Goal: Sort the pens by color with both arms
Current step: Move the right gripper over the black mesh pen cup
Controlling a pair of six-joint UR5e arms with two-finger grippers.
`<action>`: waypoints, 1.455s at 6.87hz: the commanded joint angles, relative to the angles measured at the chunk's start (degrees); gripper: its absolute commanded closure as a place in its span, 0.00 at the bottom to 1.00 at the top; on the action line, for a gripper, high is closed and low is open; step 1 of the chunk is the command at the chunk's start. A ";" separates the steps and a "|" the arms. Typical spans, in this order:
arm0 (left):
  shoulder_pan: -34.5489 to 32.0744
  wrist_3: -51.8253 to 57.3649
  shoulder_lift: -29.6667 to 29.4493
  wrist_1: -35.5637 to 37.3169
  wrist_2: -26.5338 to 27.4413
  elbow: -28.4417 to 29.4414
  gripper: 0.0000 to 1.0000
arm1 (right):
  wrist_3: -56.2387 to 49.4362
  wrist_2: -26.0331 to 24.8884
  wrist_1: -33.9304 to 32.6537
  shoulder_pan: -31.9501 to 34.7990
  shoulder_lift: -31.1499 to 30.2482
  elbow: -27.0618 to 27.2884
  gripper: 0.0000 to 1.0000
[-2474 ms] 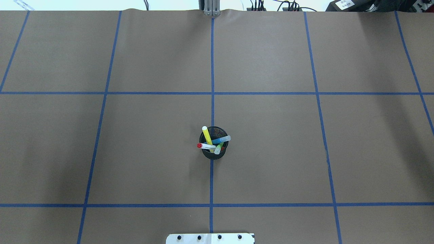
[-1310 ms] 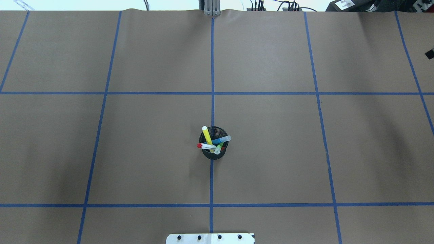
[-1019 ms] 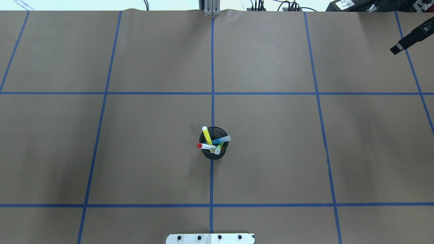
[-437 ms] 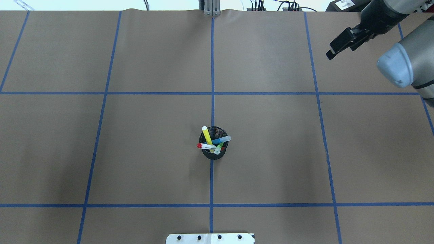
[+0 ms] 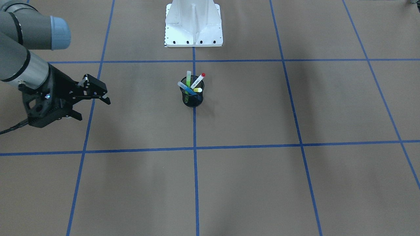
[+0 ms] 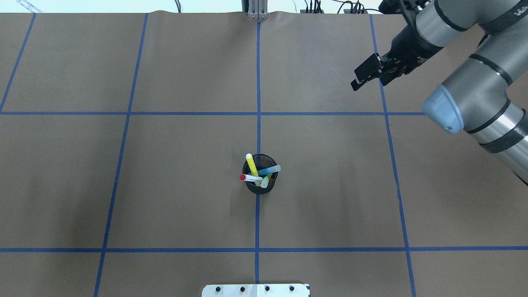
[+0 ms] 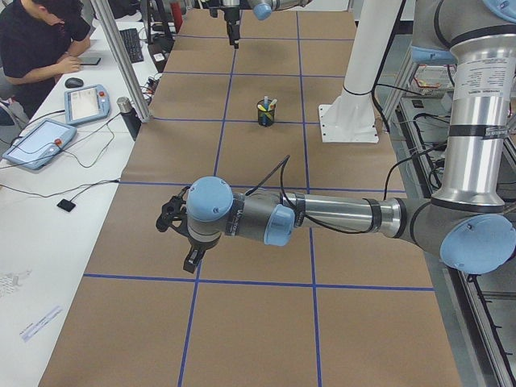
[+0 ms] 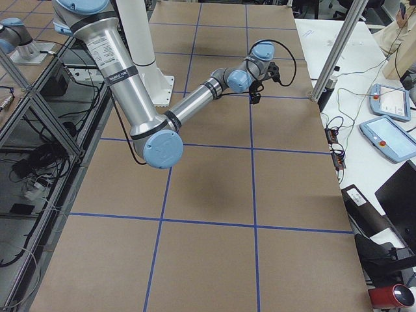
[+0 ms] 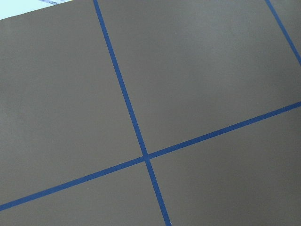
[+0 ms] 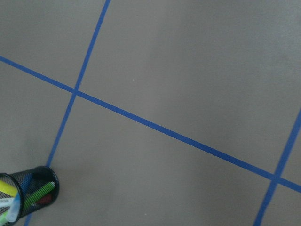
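The pens stand together in a black mesh cup [image 6: 260,187] at the table's centre: a yellow one [image 6: 251,164], a blue one [image 6: 270,170], a green one [image 6: 266,180] and a white one with a red end [image 6: 249,177]. My right gripper [image 6: 359,79] hovers over the far right of the table, well away from the cup, open and holding nothing; the front view shows its fingers [image 5: 94,110] spread. The right wrist view catches the cup [image 10: 42,183] at its bottom left corner. My left gripper [image 7: 179,246] shows only in the exterior left view, over bare paper, and it is open and holding nothing.
Brown paper with a blue tape grid covers the table. The white pedestal [image 5: 193,23] stands at the robot's edge, behind the cup. A person [image 7: 40,40] sits at a side table with teach pendants [image 7: 36,143]. The left wrist view shows only paper and tape lines.
My right arm has swung in from the right edge and its gripper has travelled leftward over the far right squares. The cup and pens have not moved.
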 commanded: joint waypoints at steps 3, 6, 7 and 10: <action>0.10 -0.87 -0.35 0.02 0.09 -0.02 0.00 | 19.39 -3.17 18.78 -6.58 1.29 -5.50 0.01; 0.10 -1.23 -0.18 -0.06 0.09 -0.20 0.00 | 24.49 -11.24 18.87 -13.70 5.52 -6.12 0.02; 0.10 -1.32 -0.09 -0.06 0.00 -0.20 0.00 | 24.58 -11.26 18.70 -14.93 5.96 -6.30 0.02; 0.10 -2.02 -0.17 -0.06 0.09 -0.11 0.00 | 28.60 -11.08 18.87 -19.06 5.96 -5.69 0.03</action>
